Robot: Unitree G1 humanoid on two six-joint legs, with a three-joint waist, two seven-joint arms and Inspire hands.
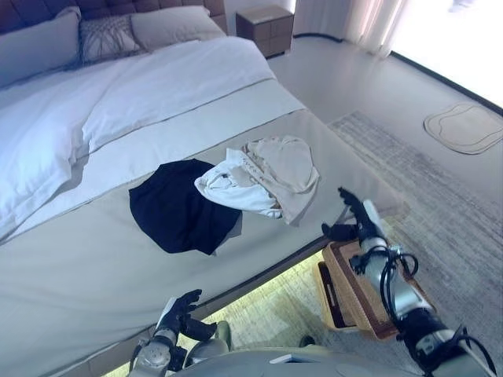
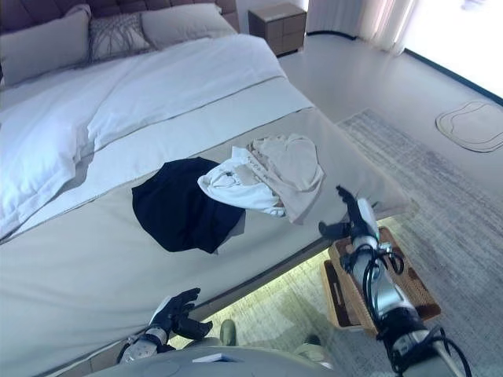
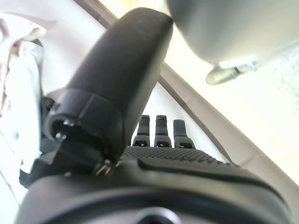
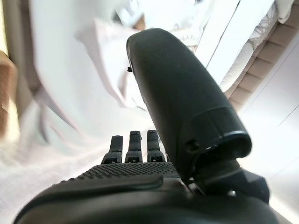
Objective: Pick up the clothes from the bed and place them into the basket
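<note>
A black garment, a white garment and a beige garment lie together on the bed near its front edge. A brown wicker basket stands on the floor by the bed's corner. My right hand is open and empty above the basket, just right of the beige garment; its fingers are straight. My left hand is open and empty, low at the bed's front edge, with straight fingers.
Pillows lie at the head of the bed. A wooden nightstand stands at the back. A grey rug covers the floor to the right, with a small pale mat beyond it.
</note>
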